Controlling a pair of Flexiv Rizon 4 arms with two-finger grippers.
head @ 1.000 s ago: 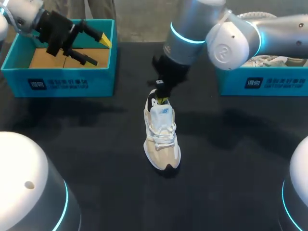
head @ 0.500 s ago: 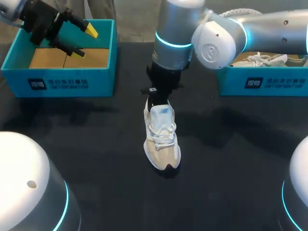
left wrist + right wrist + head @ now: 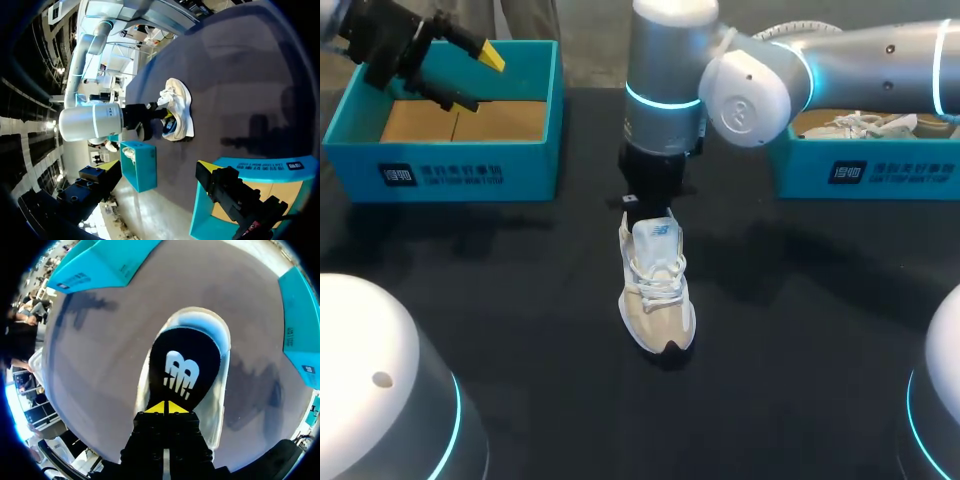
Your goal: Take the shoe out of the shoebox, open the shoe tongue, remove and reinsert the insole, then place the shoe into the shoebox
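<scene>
Right gripper (image 3: 165, 407) points straight down at the heel opening of a cream and white shoe (image 3: 657, 285). Its two yellow tips are pressed together with no gap between them. They meet on the toe side of the logo on the black insole (image 3: 182, 370), which lies inside the shoe. Whether they pinch its edge cannot be seen.

The shoe stands upright on its sole near the middle of the dark bench (image 3: 520, 300), outside both boxes, toe pointing toward the robot. The left gripper (image 3: 475, 78) hangs above the empty teal shoebox (image 3: 440, 175) at the far left, fingers spread wide and holding nothing. A second teal box (image 3: 865, 170) at the far right holds another shoe (image 3: 855, 125).

Taking the shoe out looks done, and the insole step appears to be in hand, though lifting out or pressing back cannot be told apart. Returning the shoe to the shoebox is not yet done.
</scene>
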